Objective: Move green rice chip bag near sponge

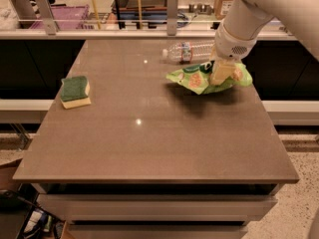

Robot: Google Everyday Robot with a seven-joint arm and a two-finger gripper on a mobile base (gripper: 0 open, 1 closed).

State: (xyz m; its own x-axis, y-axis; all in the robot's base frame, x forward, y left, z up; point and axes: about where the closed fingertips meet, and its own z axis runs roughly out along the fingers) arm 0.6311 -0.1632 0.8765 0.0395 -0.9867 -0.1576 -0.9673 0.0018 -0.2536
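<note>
The green rice chip bag (195,80) is a crinkly light-green pouch at the right side of the brown table (149,133). It hangs tilted a little above the surface, with its shadow below it. My gripper (219,73) comes down from the upper right and is shut on the bag's right part. The sponge (75,91), with a dark green top and pale yellow base, lies near the table's left edge, far from the bag.
A clear plastic bottle (192,51) lies on its side just behind the bag, near the table's far edge. A railing (172,9) with shelves and bins stands behind the table. My white arm (259,14) fills the upper right.
</note>
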